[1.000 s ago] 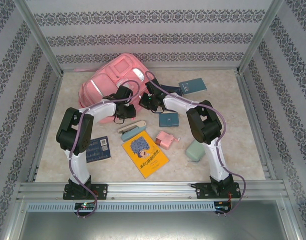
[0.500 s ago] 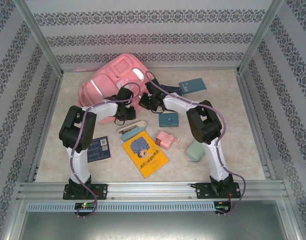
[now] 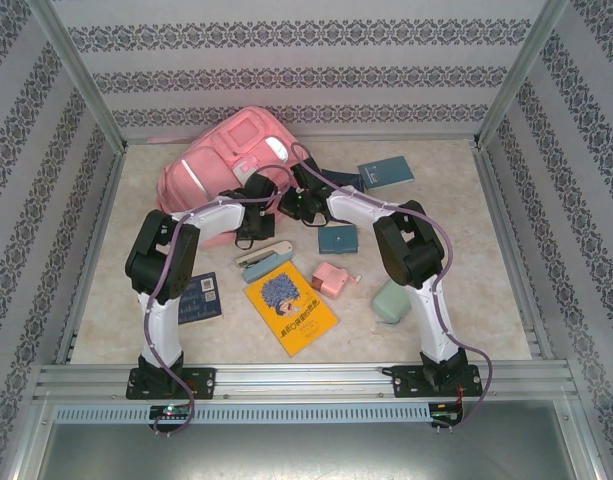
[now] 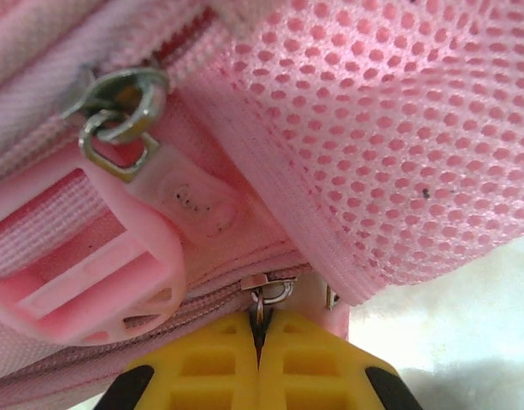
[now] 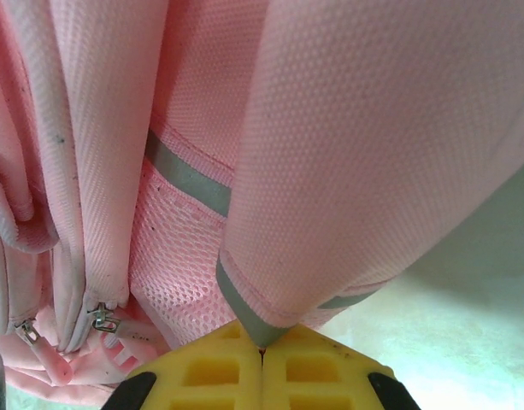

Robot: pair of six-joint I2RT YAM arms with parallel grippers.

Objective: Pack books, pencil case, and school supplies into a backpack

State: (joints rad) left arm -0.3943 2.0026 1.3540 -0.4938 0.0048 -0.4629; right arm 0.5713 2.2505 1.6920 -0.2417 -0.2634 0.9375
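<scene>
My left claw (image 4: 260, 333) is pinched tight on the small metal zipper pull (image 4: 264, 295) low on the pink backpack (image 3: 221, 165), which lies at the back of the table, left of centre. My right claw (image 5: 262, 348) is clamped on its grey-trimmed strap (image 5: 244, 309) close by. I judge this the opening step: the yellow book (image 3: 290, 300) and pink box (image 3: 331, 279) lie loose nearby, unpacked. Next I should draw the pull along its track while my right claw braces the bag.
</scene>
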